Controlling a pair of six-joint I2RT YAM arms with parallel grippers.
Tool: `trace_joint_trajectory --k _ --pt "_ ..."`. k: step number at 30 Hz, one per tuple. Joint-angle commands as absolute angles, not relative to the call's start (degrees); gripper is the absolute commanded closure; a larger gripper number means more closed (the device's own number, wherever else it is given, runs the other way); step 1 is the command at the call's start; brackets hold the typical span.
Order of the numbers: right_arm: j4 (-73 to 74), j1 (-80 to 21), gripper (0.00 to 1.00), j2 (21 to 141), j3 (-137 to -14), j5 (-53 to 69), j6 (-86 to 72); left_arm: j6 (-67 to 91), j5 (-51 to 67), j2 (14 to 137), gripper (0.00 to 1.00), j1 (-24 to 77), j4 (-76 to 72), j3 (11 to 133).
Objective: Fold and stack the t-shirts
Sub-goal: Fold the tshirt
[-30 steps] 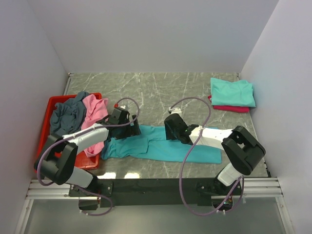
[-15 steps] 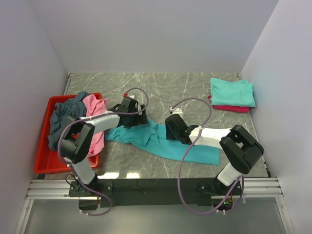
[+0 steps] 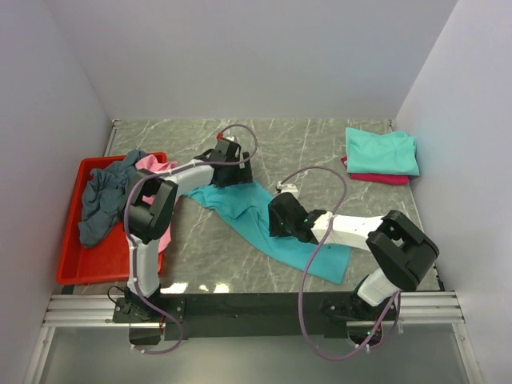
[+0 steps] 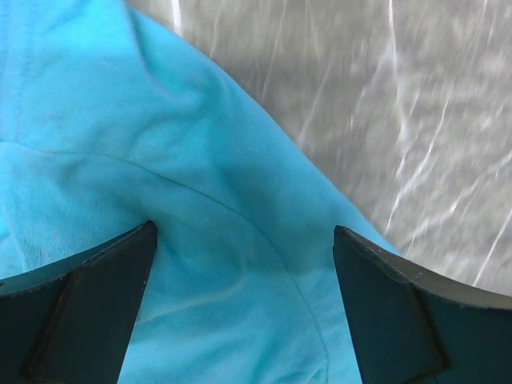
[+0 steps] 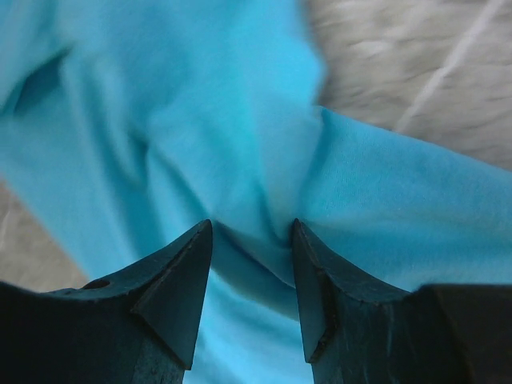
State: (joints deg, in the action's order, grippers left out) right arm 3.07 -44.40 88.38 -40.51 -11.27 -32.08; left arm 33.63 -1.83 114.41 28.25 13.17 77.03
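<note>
Left gripper [image 4: 244, 234] wide; right gripper [image 5: 252, 228] part open.

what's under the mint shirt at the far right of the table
A crimson shirt. Only its near edge sticks out past the mint shirt. The rest is covered, so how it is folded can't be seen.

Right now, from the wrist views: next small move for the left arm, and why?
Probably close the left gripper on the bright turquoise cloth t-shirt. Its jaws stand wide open with that cloth right between them, while the right gripper stands part open over a fold further along; a hold would let the arms spread it flat.
</note>
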Motion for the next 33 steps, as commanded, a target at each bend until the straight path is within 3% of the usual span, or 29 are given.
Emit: trace_joint_trajectory --k 1,8,14,24,33 --pt "9.23 -48.59 0.48 91.49 -41.47 -5.98 -34.98 31.91 -4.22 119.25 0.01 27.07 17.05 81.64" --pt "7.38 -53.52 0.49 95.01 -46.57 -3.16 -36.47 29.71 -7.03 125.15 0.01 26.72 20.48 92.63" --pt "12.82 -53.88 0.48 89.84 -48.25 -10.26 -35.25 28.74 -8.69 119.72 0.01 26.63 19.86 95.36" --pt "18.46 -52.12 0.47 82.09 -44.04 -17.05 -34.81 31.55 -6.96 105.74 0.01 26.72 18.64 78.17" --pt "17.4 -50.27 0.47 81.12 -39.29 -16.0 -36.03 32.78 -0.8 108.89 0.01 26.46 13.28 70.84"
